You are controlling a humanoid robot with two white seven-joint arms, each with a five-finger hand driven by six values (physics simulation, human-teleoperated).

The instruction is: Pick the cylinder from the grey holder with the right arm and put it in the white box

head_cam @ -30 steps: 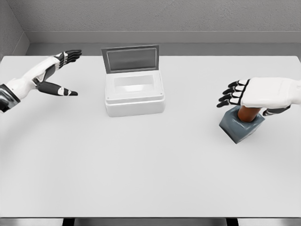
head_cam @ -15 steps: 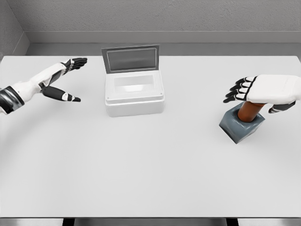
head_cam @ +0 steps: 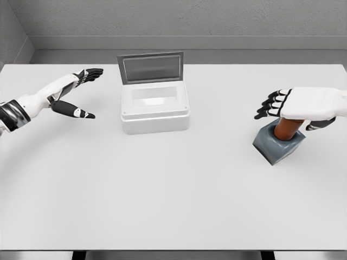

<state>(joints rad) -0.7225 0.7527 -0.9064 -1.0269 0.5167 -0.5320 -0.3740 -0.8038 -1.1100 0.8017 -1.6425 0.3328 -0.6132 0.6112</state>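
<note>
Count: we see one brown cylinder (head_cam: 287, 129), one grey holder (head_cam: 277, 145), one white box (head_cam: 155, 106).
Right hand (head_cam: 303, 105): our fingers (head_cam: 271, 105) extended over the cylinder, grasping nothing.
Left hand (head_cam: 68, 93): our fingers spread, empty.

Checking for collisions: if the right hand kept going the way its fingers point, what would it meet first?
Probably the open white box. The right hand hovers over the cylinder, fingers pointing left over bare table. Its height is unclear, so it might pass above.

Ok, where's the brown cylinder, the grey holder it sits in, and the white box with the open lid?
Brown cylinder (head_cam: 285, 129): head view, on its visible side below the hand.
Grey holder (head_cam: 274, 147): head view, on its front face.
White box (head_cam: 155, 122): head view, on its front wall.
</note>
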